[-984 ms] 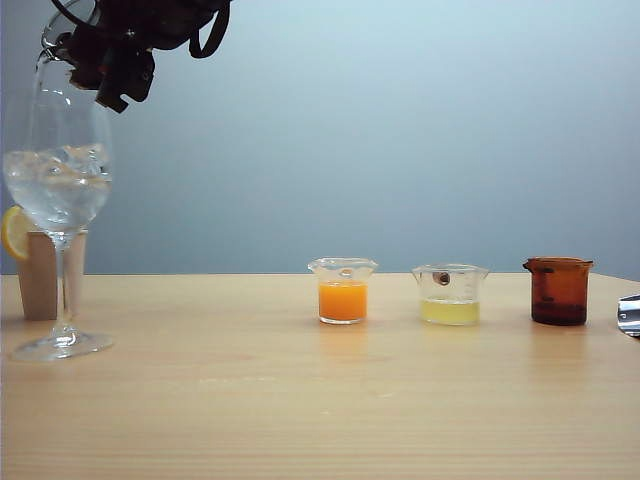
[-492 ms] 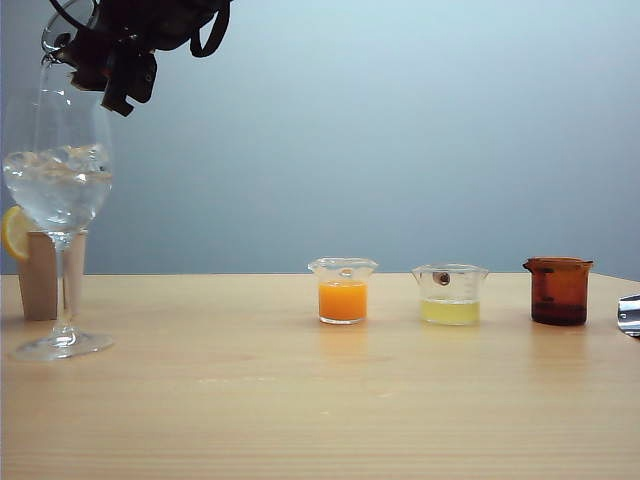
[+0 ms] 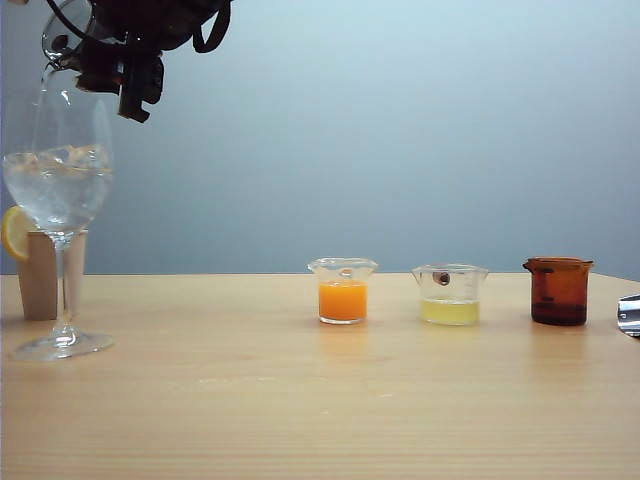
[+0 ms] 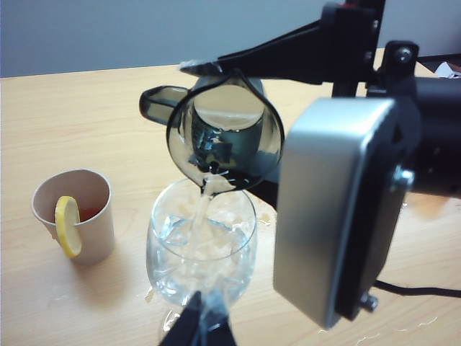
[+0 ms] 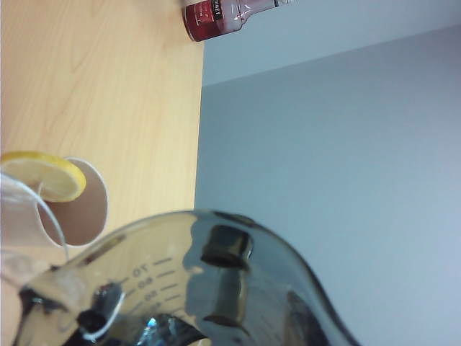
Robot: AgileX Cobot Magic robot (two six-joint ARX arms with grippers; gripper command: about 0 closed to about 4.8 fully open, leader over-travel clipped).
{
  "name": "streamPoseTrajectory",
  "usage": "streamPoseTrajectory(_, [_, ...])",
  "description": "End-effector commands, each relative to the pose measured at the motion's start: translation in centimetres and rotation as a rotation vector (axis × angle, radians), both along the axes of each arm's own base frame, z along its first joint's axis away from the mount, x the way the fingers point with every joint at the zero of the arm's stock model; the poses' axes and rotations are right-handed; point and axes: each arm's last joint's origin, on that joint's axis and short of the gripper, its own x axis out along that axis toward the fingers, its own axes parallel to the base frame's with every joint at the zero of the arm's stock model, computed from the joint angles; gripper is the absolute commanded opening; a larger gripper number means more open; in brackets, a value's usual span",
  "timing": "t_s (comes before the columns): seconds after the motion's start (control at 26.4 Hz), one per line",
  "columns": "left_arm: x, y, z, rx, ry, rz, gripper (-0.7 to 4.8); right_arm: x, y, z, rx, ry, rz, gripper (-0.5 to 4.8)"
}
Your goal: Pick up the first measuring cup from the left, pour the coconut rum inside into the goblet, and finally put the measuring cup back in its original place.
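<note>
Goblet [image 3: 60, 200] on table [image 3: 320, 400], far left in exterior view. Paper cup [image 3: 40, 272] with lemon slice [image 3: 14, 232] on rim just behind goblet. Measuring cup [image 4: 225, 133] tipped above goblet rim. Three cups [image 3: 343, 290] in row well right of goblet.

Four measuring cups are counted: the measuring cup [image 4: 209, 155] of smoky grey-green, one cup with orange liquid [image 3: 343, 291], one cup with pale yellow liquid [image 3: 450, 295] and one amber-brown cup [image 3: 558, 291]. One goblet [image 3: 60, 190] is seen, with several ice cubes that cannot be counted. One paper cup [image 4: 75, 216] with one lemon slice [image 4: 68, 225] is counted, and one bottle [image 5: 216, 18]. Two grippers are counted: the right gripper [image 4: 230, 126], clamped on the tilted cup above the goblet, and the left gripper [image 4: 198, 328] near the goblet's bowl.
</note>
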Motion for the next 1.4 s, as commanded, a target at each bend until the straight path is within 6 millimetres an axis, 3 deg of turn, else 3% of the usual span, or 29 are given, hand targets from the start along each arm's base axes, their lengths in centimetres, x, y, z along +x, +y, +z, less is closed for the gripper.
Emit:
streamPoseTrajectory(0.04, [-0.11,-0.01,0.41,-0.003,-0.020,-0.005,-0.05,-0.18,0.04,0.68,0.017,-0.039,0.004,-0.01])
streamPoseTrajectory(0.76, [-0.11,-0.01,0.42,-0.002,-0.022,-0.004,-0.05,-0.18,0.05,0.75,-0.067,-0.168,0.019,-0.01])
streamPoseTrajectory(1.4, [-0.13,-0.12,0.42,-0.002,-0.021,-0.015,-0.05,-0.18,0.05,0.75,-0.069,-0.170,0.019,-0.01])
